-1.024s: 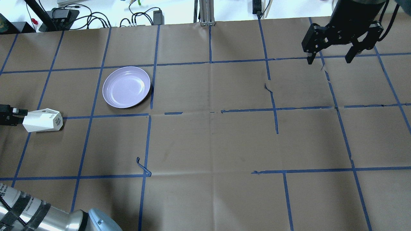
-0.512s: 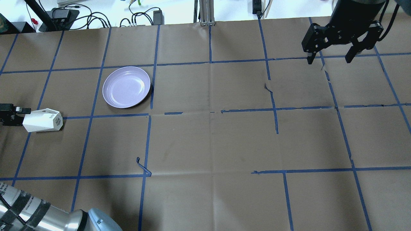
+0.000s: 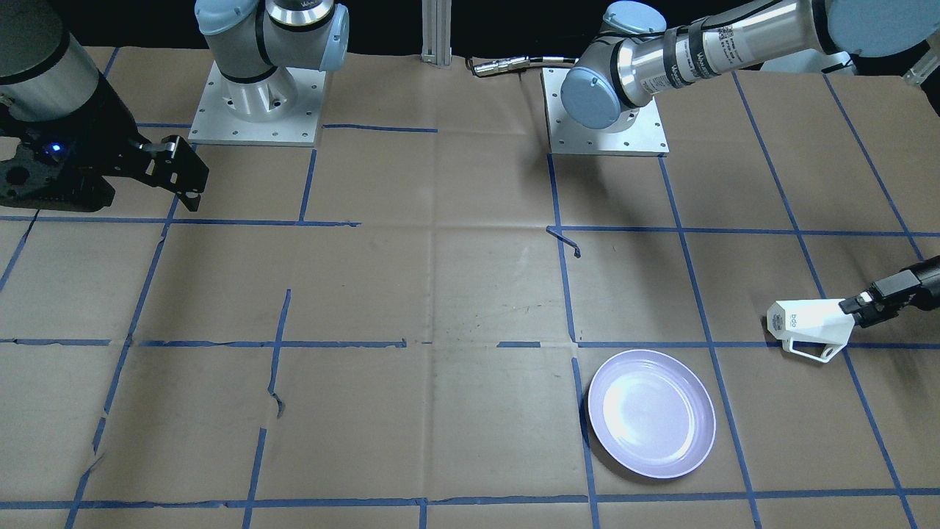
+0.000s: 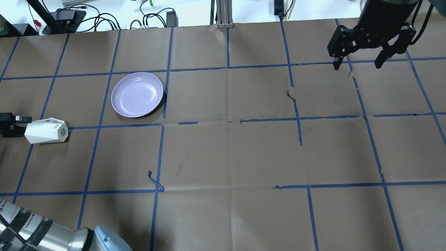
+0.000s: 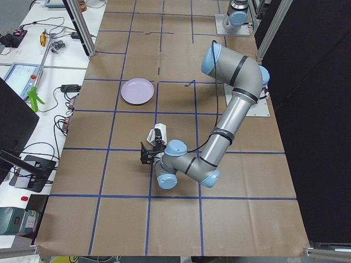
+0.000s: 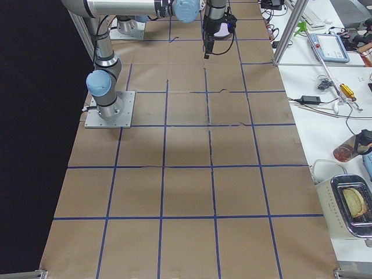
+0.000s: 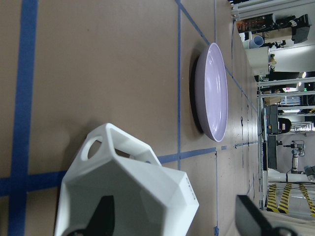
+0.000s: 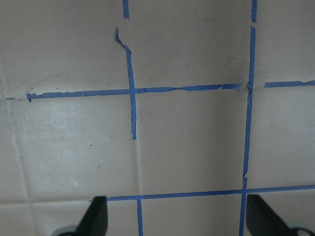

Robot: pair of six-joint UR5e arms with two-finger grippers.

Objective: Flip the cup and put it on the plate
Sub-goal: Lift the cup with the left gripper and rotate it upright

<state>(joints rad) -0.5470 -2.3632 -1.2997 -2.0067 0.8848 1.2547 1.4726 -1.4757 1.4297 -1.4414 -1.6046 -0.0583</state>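
My left jaws (image 3: 863,304) stand spread at one end of the cup (image 3: 806,322), which seems to lie on its side on the table (image 3: 440,294), apart from the plate (image 3: 651,414). I should close squarely on its wall, lift clear, then turn it upright. Its long axis runs from my jaws toward the table's middle, handle on the plate's side. My right jaws (image 4: 357,65) hang spread, far off.

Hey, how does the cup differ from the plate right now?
The cup lies on its side; the plate sits flat, face up. The cup is white and faceted; the plate lavender and round. The cup is smaller than the plate. Both rest on the table, apart.
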